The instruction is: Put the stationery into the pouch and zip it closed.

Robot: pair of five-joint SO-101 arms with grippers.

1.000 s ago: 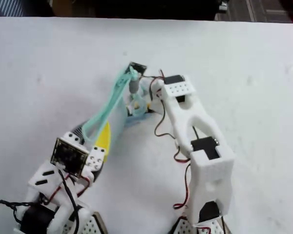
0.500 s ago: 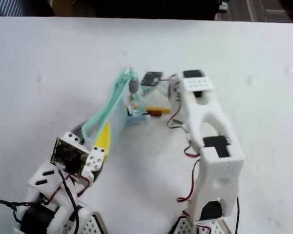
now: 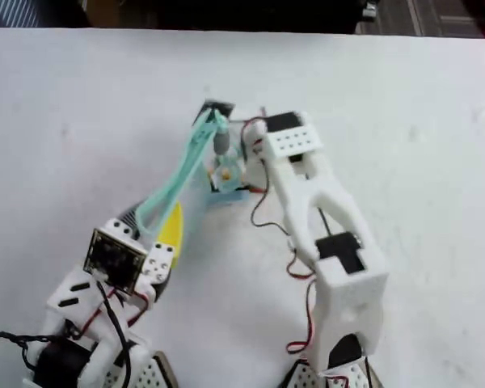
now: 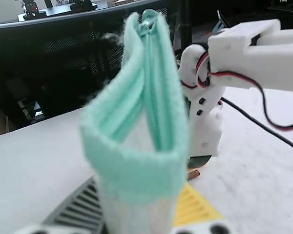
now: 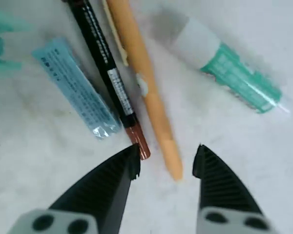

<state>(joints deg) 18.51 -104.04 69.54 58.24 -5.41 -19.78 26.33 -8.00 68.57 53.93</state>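
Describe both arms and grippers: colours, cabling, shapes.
The left arm and right arm are white printed shells with black servos and rows of small holes. Red and black wires loop along the right one. The right gripper has black tapered fingers; the left gripper has one yellow finger and one dark ribbed one.

There is one mint-green fabric pouch [image 4: 146, 122]. Four pieces of stationery lie on the single white counter [image 3: 412, 121]: one slim black pen with a reddish-brown tip [image 5: 102, 63], one long orange pen [image 5: 141, 83], one flat light-blue wrapped packet [image 5: 75, 87] and one white-and-green tube [image 5: 229, 73]. There are two white plastic robot arms: one left arm [image 3: 105, 279] and one right arm [image 3: 327, 230].
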